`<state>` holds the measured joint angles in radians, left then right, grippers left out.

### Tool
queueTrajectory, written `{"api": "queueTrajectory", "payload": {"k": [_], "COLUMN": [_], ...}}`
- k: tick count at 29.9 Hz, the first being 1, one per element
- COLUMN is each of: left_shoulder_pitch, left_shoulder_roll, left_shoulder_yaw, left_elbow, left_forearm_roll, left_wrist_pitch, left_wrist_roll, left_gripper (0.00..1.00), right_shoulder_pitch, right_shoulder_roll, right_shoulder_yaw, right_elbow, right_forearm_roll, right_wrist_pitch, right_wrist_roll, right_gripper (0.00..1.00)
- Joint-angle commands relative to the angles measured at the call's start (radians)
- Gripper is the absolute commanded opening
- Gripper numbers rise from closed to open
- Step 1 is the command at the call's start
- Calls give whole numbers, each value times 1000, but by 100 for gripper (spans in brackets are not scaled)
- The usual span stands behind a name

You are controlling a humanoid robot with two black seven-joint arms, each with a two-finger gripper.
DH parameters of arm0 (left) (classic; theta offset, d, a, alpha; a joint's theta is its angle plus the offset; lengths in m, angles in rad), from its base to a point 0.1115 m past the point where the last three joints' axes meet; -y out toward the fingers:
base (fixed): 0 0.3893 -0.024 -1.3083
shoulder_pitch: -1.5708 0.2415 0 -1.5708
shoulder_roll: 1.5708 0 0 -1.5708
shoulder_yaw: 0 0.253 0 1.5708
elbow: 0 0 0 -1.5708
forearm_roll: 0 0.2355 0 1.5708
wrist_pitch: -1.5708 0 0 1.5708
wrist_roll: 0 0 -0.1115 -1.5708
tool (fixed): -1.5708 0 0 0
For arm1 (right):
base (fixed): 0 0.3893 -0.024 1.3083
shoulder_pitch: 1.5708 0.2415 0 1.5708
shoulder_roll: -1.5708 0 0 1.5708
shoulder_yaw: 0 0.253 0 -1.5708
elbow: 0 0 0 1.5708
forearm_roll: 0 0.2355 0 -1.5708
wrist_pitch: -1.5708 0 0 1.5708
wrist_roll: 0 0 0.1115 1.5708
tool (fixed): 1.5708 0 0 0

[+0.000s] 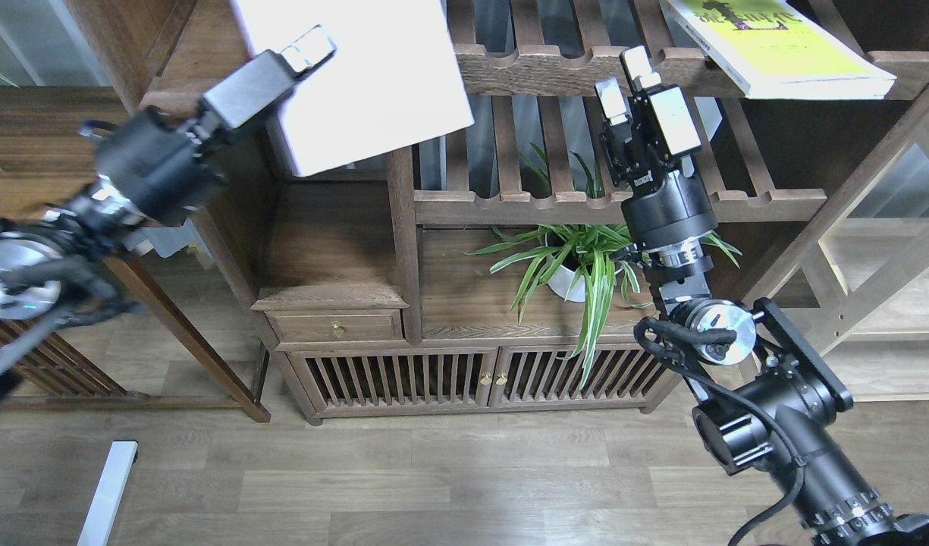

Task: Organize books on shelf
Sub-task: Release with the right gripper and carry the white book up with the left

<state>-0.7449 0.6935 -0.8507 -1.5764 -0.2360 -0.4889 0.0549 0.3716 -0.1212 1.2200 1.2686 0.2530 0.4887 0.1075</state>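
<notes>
My left gripper (303, 54) is blurred and is shut on the left edge of the pale white book (373, 76). It holds the book tilted in front of the dark wooden shelf (187, 45) at the upper left. The red book is hidden behind the white one. The yellow-green book (775, 45) lies flat on the upper slatted rack at the top right. My right gripper (623, 82) is open and empty. It points up in front of the rack slats, left of the yellow-green book and apart from both books.
A potted spider plant (578, 265) stands on the low cabinet (403, 371) under my right gripper. Slatted racks (767, 201) fill the middle and right of the bookcase. An upright post (403, 243) divides the bays. A wooden table (47, 152) is at the left.
</notes>
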Motion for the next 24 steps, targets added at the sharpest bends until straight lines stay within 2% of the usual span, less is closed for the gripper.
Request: {"api": "queueTrajectory", "payload": {"k": [1,13,20,24], "left_shoulder_pitch": [30,55,55,55], "left_shoulder_roll": [124,363,383,370], "left_shoulder_yaw": [-43,-228,-266,-268], "left_elbow": [-33,-14,55,72], "left_forearm_roll": [14,101,205,268], "left_wrist_pitch": [0,0,0,0], "left_wrist_roll": [-9,-1,-1,-15], "left_gripper": [2,2,2,2], "right_shoulder_pitch": [0,0,1,1], "right_shoulder_roll": [0,-1,0,-1], "right_shoulder_yaw": [-10,-33,-59,-66], "right_elbow": [-5,-15,-21,-21], "right_forearm_roll": [0,-8,-8,-8], "right_wrist_pitch": [0,0,0,0], "right_wrist_roll": [0,-3,-3,-3], "right_gripper": [80,82,82,82]}}
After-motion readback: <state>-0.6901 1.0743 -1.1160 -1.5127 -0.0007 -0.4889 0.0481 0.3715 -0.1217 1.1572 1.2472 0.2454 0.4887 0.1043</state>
